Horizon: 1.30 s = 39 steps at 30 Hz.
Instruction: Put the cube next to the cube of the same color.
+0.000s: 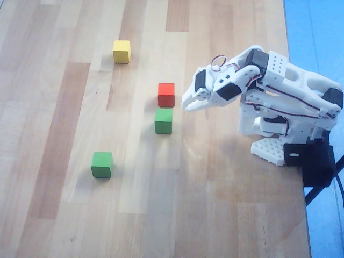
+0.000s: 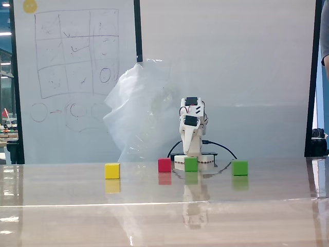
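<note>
Hovering over the wooden worktop (image 1: 64,107), the white arm (image 1: 279,91) reaches from its base (image 1: 271,150) at the right edge of the overhead view towards the middle of the boards. Its gripper (image 1: 188,103) points left and stops just short of the red cube (image 1: 166,94), with a narrow strip of wood between the tip and that cube. The fingers lie close together with nothing between them; whether they are fully closed I cannot tell.

Four cubes rest on the worktop. In the overhead view the red cube sits directly above a green cube (image 1: 163,121), the two nearly touching. This green cube lies just below and left of the gripper tip, apart from it. The other green cube (image 1: 102,164) stands well apart, further down and to the left, alone on a pale board. A yellow cube (image 1: 122,51) is near the top, far from the rest.

From the fixed view, facing the arm (image 2: 192,126), the row reads yellow cube (image 2: 112,171), red cube (image 2: 164,164), green cube (image 2: 191,164) in front of the base, and the second green cube (image 2: 239,168) off to the right. The gripper (image 2: 189,149) hangs pointing down behind the red and green pair. Behind stand a whiteboard (image 2: 72,62) with marker sketches and a crumpled clear plastic bag (image 2: 139,113).
</note>
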Tool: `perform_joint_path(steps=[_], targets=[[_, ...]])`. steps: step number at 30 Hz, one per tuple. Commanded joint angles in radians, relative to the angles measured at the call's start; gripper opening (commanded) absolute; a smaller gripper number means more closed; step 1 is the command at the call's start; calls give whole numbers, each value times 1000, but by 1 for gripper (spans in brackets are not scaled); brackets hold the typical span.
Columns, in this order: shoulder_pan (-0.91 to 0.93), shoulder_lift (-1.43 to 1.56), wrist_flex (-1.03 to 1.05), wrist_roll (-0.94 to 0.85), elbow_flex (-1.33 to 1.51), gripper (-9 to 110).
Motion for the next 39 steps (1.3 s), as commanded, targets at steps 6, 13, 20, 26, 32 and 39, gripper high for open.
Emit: perform_joint_path(steps=[6,13,20,26,32,39], targets=[[9,32,5,12,-20,0],[9,32,5,12,-20,0],[12,32,5,12,-25,0],[9,32,5,11,-25,0],[9,31,5,11,-28,0],[9,-216,2,11,-222,0]])
